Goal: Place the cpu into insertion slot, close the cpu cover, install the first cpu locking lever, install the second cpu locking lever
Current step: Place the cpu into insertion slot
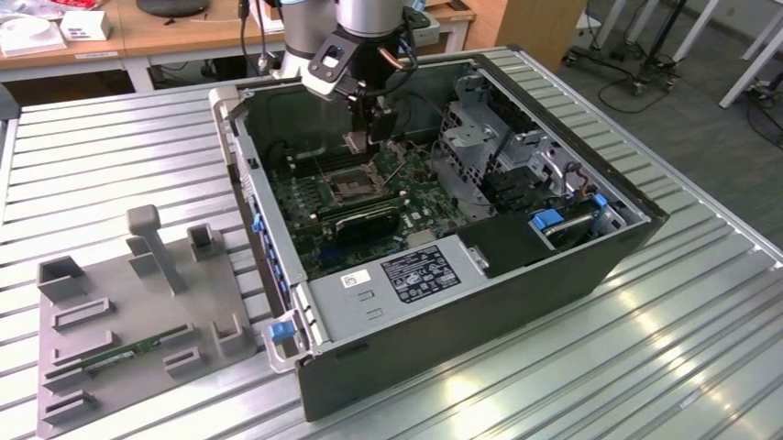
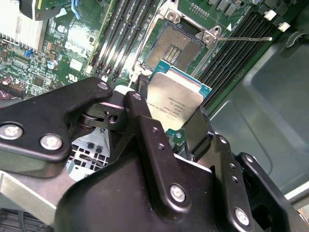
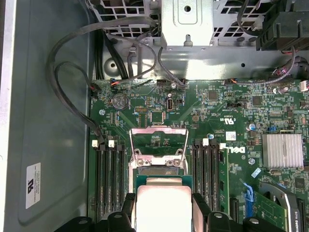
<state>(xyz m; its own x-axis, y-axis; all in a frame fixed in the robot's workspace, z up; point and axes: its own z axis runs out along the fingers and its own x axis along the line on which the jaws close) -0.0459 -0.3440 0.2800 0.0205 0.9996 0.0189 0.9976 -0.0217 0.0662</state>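
Fingers (image 2: 145, 128) clenched on the cpu (image 2: 175, 102), pinching it by two opposite edges, metal top showing in both wrist views; my gripper (image 1: 373, 124) hangs inside the open computer case (image 1: 514, 302), above the green motherboard (image 1: 416, 197); insertion slot (image 1: 355, 188) bare, roughly 6 o'clock of the gripper in the exterior view; chip apart from it, not seated; cpu cover (image 3: 159, 130) flipped up off the slot; one locking lever (image 2: 241, 38) swung free beside it; so I judge this is step one of four, the place, nothing closed yet; seating looks to call for the chip level and squared to the slot rim, lowered gently, since the contacts look delicate; grey fixture tray (image 1: 135, 321) at 8 o'clock of the case.
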